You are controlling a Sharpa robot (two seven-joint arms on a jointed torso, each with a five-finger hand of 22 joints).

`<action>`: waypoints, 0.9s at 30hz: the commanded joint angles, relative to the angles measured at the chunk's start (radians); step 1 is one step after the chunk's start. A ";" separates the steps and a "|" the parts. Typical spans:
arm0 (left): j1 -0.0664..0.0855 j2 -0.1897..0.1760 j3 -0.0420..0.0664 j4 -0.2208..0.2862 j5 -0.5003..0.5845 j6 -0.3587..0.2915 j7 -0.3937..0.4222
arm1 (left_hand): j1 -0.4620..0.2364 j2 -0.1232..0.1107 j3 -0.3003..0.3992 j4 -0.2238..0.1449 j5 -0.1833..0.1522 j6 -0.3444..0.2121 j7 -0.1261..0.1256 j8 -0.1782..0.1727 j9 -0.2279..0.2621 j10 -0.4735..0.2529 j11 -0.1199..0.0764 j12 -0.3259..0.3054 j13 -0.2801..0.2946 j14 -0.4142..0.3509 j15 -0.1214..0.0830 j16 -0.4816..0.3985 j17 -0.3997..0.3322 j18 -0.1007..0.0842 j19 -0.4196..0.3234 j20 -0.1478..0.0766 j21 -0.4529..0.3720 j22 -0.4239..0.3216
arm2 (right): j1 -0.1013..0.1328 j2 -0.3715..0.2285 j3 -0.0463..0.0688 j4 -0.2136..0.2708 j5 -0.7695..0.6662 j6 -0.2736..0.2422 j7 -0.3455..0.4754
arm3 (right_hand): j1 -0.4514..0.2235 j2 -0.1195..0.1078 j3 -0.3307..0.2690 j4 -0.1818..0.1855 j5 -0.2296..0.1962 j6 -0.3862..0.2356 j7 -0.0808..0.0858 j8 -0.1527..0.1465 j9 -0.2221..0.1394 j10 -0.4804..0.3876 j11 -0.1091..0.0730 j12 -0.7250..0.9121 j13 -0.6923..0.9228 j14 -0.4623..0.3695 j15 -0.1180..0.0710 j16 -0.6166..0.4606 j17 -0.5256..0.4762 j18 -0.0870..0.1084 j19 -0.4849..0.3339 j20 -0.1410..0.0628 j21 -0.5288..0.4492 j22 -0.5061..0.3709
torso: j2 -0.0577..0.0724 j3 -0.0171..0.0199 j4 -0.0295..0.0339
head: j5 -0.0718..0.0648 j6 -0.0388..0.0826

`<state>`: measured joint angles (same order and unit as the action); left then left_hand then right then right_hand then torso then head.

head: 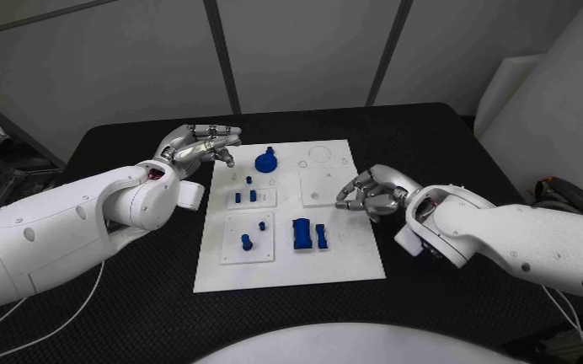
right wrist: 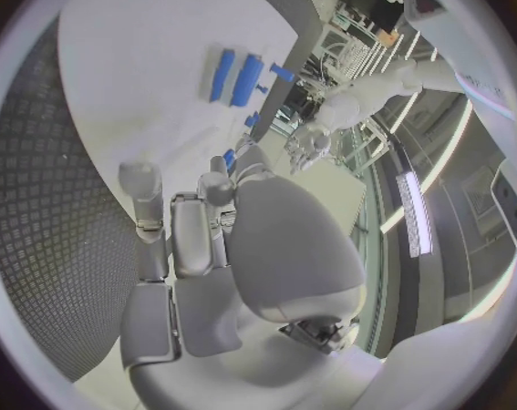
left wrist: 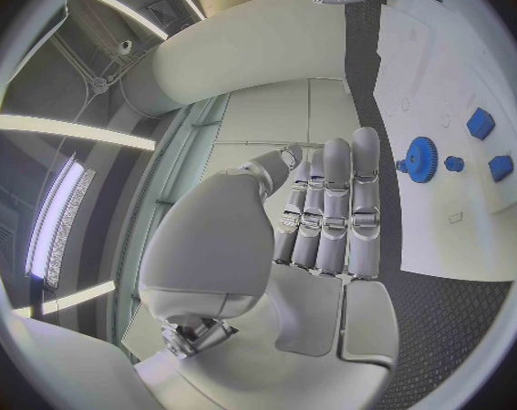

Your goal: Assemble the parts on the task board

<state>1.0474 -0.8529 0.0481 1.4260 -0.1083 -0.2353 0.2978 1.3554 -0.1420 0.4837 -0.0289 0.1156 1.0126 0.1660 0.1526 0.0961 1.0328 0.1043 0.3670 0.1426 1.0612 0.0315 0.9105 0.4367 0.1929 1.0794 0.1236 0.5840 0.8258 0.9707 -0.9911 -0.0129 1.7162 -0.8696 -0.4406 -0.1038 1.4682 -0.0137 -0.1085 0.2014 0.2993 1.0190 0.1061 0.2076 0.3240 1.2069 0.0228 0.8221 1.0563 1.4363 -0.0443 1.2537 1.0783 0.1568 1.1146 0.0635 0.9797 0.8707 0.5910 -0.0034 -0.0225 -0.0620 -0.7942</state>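
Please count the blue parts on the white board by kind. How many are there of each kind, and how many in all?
Gear: 1
Blocks: 2
Small pegs: 5, as far as the head view shows
Total: 8

Task board [head: 346, 250] smooth matt white plastic; parts [head: 300, 233] matt blue plastic; table [head: 121, 313] black, textured.

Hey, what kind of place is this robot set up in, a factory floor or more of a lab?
Probably a lab test cell. A white task board with small blue parts lies on a black table, grey panel walls stand close behind, and ceiling strip lights show at the wrists.
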 commanded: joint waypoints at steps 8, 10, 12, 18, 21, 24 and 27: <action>0.001 0.033 0.001 -0.079 0.177 -0.044 0.112 | -0.019 0.004 -0.045 0.030 -0.003 -0.038 0.023 -0.006 -0.023 -0.034 0.045 -0.073 -0.077 -0.194 0.090 -0.385 -0.237 -0.029 -0.331 0.088 -0.273 -0.168 | 0.061 0.163 0.003 -0.302 0.612 0.041 0.448 | 0.108 0.009 0.134 0.014 -0.082 -0.018 0.080 -0.077 -0.089 -0.113 0.082 -0.600 -0.622 -0.312 0.109 -0.837 -0.668 0.009 -0.297 0.094 -0.480 -0.342 | -0.044 -0.0133 -0.0087 | -0.004 0.040; 0.001 0.053 0.001 -0.108 0.200 -0.058 0.135 | -0.018 0.009 -0.062 0.042 -0.002 -0.044 0.023 -0.012 -0.029 -0.026 0.058 -0.111 -0.078 -0.178 0.098 -0.493 -0.287 -0.010 -0.360 0.119 -0.340 -0.236 | 0.064 0.202 0.005 -0.365 0.631 0.059 0.477 | 0.114 0.004 0.161 0.017 -0.079 -0.013 0.070 -0.094 -0.110 -0.106 0.092 -0.640 -0.693 -0.355 0.122 -0.924 -0.722 0.008 -0.307 0.115 -0.523 -0.372 | -0.049 -0.0130 -0.0079 | -0.004 0.051; 0.000 0.076 0.001 -0.140 0.217 -0.076 0.157 | -0.022 0.010 -0.083 0.053 -0.001 -0.059 0.013 -0.027 -0.030 -0.036 0.062 -0.142 -0.080 -0.188 0.115 -0.566 -0.317 -0.006 -0.385 0.139 -0.384 -0.281 | 0.065 0.242 0.005 -0.428 0.644 0.072 0.500 | 0.107 -0.007 0.188 0.022 -0.086 -0.002 0.078 -0.114 -0.133 -0.087 0.102 -0.673 -0.770 -0.352 0.136 -0.992 -0.775 0.016 -0.312 0.132 -0.573 -0.408 | -0.054 -0.0119 -0.0067 | -0.003 0.065; -0.004 0.128 0.002 -0.205 0.239 -0.125 0.207 | -0.015 0.019 -0.139 0.065 -0.002 -0.082 -0.019 -0.068 -0.031 -0.069 0.091 -0.209 -0.080 -0.210 0.142 -0.694 -0.368 -0.012 -0.430 0.164 -0.456 -0.364 | 0.068 0.331 0.007 -0.573 0.659 0.100 0.540 | 0.072 -0.023 0.240 0.014 -0.102 0.007 0.081 -0.145 -0.179 -0.078 0.111 -0.733 -0.907 -0.350 0.156 -1.108 -0.871 0.025 -0.302 0.164 -0.664 -0.477 | -0.060 -0.0088 -0.0039 | 0.005 0.100; -0.005 0.149 0.002 -0.227 0.244 -0.145 0.224 | -0.006 0.029 -0.164 0.068 -0.001 -0.080 -0.026 -0.084 -0.031 -0.081 0.089 -0.240 -0.080 -0.216 0.143 -0.745 -0.373 -0.014 -0.443 0.167 -0.480 -0.399 | 0.068 0.362 0.007 -0.623 0.662 0.114 0.553 | 0.055 -0.026 0.255 0.003 -0.103 0.002 0.084 -0.145 -0.197 -0.079 0.115 -0.752 -0.947 -0.344 0.161 -1.139 -0.903 0.026 -0.293 0.171 -0.697 -0.504 | -0.058 -0.0082 -0.0023 | 0.011 0.113; -0.006 0.143 0.000 -0.218 0.204 -0.098 0.155 | -0.440 0.067 -0.270 0.029 -0.036 -0.382 -0.070 -0.153 -0.096 -0.388 0.026 -0.284 -0.143 -0.489 0.086 -0.803 -0.437 -0.053 -0.650 0.072 -0.584 -0.541 | 0.066 0.355 0.006 -0.607 0.619 0.063 0.487 | -0.435 0.014 0.211 -0.064 -0.164 -0.325 0.023 -0.208 -0.241 -0.440 0.073 -0.822 -1.056 -0.693 0.125 -1.180 -0.965 -0.037 -0.552 0.098 -0.791 -0.626 | -0.056 -0.0096 -0.0042 | 0.009 0.105; -0.005 0.138 -0.003 -0.196 0.199 -0.125 0.160 | -0.556 0.142 -0.297 0.029 -0.116 -0.461 -0.083 -0.153 -0.096 -0.470 0.010 -0.295 -0.143 -0.561 0.071 -0.818 -0.437 -0.053 -0.704 0.048 -0.584 -0.578 | 0.067 0.347 0.007 -0.581 0.633 0.040 0.495 | -0.568 0.014 0.196 -0.080 -0.182 -0.413 0.006 -0.208 -0.252 -0.538 0.060 -0.822 -1.056 -0.787 0.115 -1.254 -0.980 -0.038 -0.623 0.077 -0.816 -0.658 | -0.055 -0.0077 -0.0002 | 0.017 0.119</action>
<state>1.0396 -0.7142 0.0454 1.2183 0.0988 -0.3381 0.4531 1.0944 -0.0759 0.2551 0.0184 0.0918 0.7551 0.1143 0.0303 0.0293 0.7713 0.1561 0.0988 0.0278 0.6851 0.1403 0.1269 0.0283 0.1996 0.5138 0.2346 0.0560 0.3397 1.0356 -0.6429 -0.0075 1.1216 -0.2494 -0.3775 0.3832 1.2370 -0.0190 0.1207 0.1655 0.1614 0.8320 0.1549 0.0285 0.0988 0.9194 0.1141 0.0302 0.0562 0.8918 0.0964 0.0721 0.1347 0.1611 0.6752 0.1925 0.2240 0.2925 0.5343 -0.0126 -0.0259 -0.0505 -0.6837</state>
